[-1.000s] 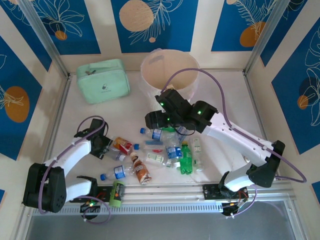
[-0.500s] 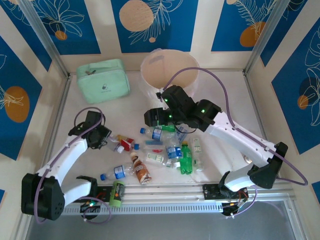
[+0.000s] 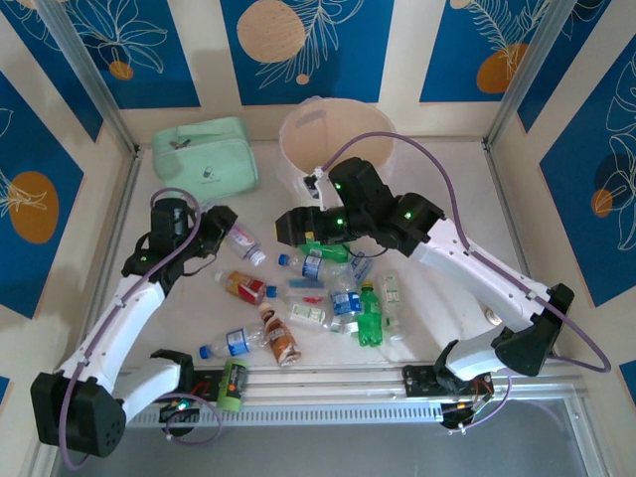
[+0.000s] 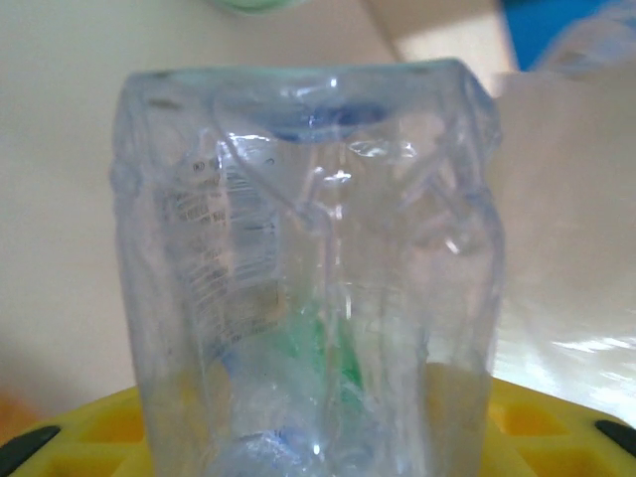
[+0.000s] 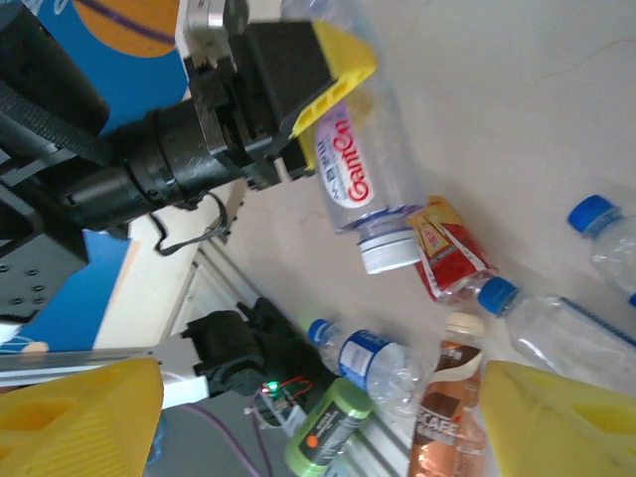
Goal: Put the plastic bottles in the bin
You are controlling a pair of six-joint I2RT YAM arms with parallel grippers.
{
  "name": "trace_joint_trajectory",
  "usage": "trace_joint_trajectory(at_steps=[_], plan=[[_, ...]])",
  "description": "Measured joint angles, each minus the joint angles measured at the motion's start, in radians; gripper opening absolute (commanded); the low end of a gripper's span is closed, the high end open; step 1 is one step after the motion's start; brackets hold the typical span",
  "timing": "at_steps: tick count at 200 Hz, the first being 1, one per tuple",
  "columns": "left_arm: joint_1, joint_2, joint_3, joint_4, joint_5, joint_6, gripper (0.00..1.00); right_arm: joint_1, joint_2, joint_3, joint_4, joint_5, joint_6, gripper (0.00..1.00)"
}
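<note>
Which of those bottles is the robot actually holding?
The clear white-capped bottle with red lettering, in the left gripper; the other bottles lie loose on the table.

Mint-green pouch (image 3: 204, 159) on a pale surface (image 3: 447, 189)
The pouch lies at the far left, close to the blue-and-cream patterned wall (image 3: 298, 50), with a metal rail (image 3: 338, 407) along the near edge.

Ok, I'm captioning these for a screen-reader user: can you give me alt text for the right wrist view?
The left gripper holds a clear bottle with a white cap and red lettering over the pale table. Below it lie a crumpled red and yellow bottle, blue-capped bottles and a brown bottle.
</note>
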Motion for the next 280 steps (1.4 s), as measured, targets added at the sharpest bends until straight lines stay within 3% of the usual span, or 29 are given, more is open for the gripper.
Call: trace_joint_trajectory(at_steps=[41, 128, 180, 280], plan=[[0.0, 0.021, 0.0, 0.299, 0.193, -0.087, 0.52, -0.025, 0.004, 0.0, 0.034, -0.057, 0.031, 0.87], [-0.018, 0.106, 0.0, 0.573, 0.408, -0.201, 0.53, -0.063, 0.117, 0.076, 0.034, -0.107, 0.041, 0.88], [-0.035, 0.134, 0.006, 0.644, 0.469, -0.238, 0.53, -0.061, 0.132, 0.098, 0.039, -0.129, 0.027, 0.88], [-0.074, 0.175, 0.051, 0.621, 0.519, -0.227, 0.52, -0.014, 0.192, 0.182, -0.05, -0.051, -0.06, 0.87]])
